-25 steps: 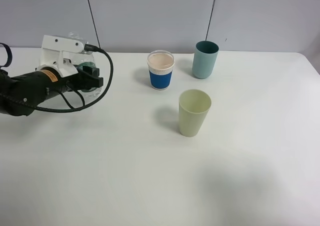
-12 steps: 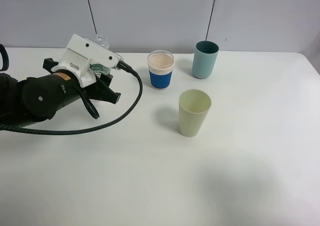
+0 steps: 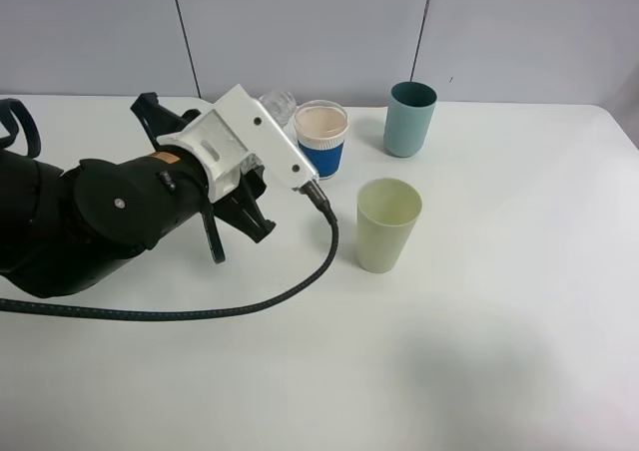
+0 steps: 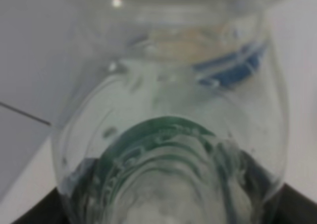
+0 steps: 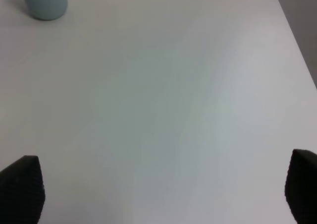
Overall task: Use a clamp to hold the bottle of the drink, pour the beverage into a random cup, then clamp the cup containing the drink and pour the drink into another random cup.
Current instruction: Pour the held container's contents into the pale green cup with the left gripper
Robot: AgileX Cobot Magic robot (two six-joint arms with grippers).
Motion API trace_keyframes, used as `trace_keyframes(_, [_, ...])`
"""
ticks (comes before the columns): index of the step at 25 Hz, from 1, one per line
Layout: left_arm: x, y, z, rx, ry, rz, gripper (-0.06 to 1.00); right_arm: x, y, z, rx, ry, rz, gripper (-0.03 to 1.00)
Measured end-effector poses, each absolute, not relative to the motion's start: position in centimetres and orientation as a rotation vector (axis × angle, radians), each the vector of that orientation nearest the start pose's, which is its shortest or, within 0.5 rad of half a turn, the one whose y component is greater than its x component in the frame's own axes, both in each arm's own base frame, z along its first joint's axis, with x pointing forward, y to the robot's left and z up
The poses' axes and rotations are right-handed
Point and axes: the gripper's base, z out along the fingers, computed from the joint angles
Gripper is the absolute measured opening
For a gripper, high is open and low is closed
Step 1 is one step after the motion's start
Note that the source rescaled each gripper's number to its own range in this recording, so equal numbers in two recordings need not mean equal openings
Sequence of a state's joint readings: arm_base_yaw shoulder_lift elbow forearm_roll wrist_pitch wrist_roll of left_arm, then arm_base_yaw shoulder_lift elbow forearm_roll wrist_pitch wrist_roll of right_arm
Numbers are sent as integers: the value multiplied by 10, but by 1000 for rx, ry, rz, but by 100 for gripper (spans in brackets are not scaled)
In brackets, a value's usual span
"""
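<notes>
The blue cup (image 3: 321,158) is pinkish inside; the green cup (image 3: 387,233) at its five o'clock is empty. The left gripper (image 4: 163,211), clamping the bottle (image 3: 279,105), has swung in to the blue cup's ten o'clock. The right gripper (image 5: 161,189) gapes wide.

White worktop (image 3: 539,231) fills most of exterior high frame; matte, plain. Far edge runs straight across upper part of frame. Behind it, pale grey-blue panelled wall (image 3: 300,22). Two thin dark seams split wall: left seam (image 3: 183,32) at upper left, leaning slightly; right seam (image 3: 424,22) at upper right. Worktop corner at upper right, narrow grey strip (image 3: 631,122) beyond. Light soft, even; faint broad shadow (image 3: 459,351) lower right of centre. Right wrist view: worktop, teal cup at upper left, grey past edge at upper right.
</notes>
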State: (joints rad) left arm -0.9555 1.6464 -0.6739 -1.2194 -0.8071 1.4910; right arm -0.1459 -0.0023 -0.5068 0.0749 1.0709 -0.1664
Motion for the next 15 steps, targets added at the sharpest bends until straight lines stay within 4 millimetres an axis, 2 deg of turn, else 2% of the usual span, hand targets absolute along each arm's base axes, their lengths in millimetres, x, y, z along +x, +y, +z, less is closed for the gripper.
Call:
trace_keyframes(5, [225,-213,198,976,1706,517,6,-6,7,278,-25,2045,-106,100])
trace_keyframes(15, [239,-233,191,1124,1656,640,6,-6,7,278,-25,2045,-106,100])
